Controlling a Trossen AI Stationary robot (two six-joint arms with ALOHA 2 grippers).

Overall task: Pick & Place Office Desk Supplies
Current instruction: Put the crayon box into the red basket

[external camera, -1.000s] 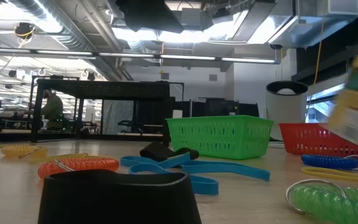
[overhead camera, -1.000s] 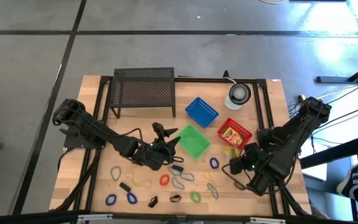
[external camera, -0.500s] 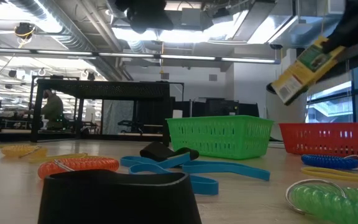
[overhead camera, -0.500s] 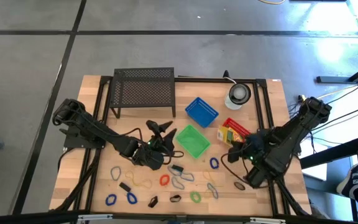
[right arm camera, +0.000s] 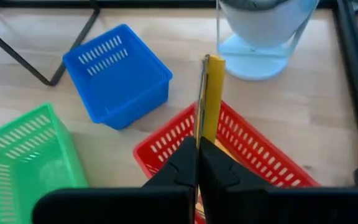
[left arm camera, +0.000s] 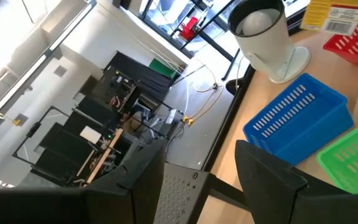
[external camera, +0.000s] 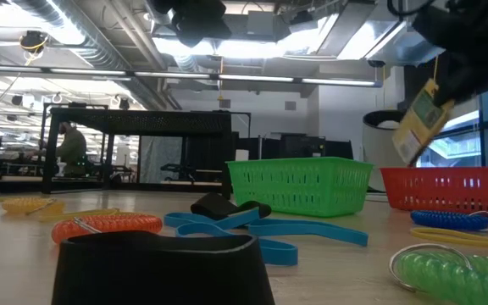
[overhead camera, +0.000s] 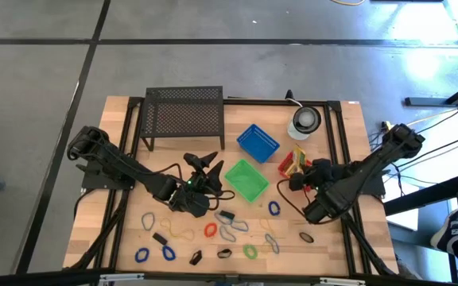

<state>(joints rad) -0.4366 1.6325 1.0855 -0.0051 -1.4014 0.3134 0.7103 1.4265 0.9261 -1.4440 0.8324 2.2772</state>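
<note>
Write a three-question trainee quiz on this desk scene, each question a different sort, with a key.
1. True or false: the right hand is shut on a yellow packet.
2. Which basket lies under that packet: A blue, B green, C red?
3. Fill in: the left hand, near the green basket, is ____.

Key: 1 true; 2 C; 3 open.

A wooden desk (overhead camera: 118,119) stands on a grey floor (overhead camera: 46,71). At its far edge sits a black mesh rack (overhead camera: 184,115). To the right of the rack, near the far right corner, is a round white and grey object (overhead camera: 305,121). A blue basket (overhead camera: 258,143), a green basket (overhead camera: 247,180) and a red basket (overhead camera: 288,167) lie mid-desk. A person (external camera: 71,148) shows in the room behind
</note>
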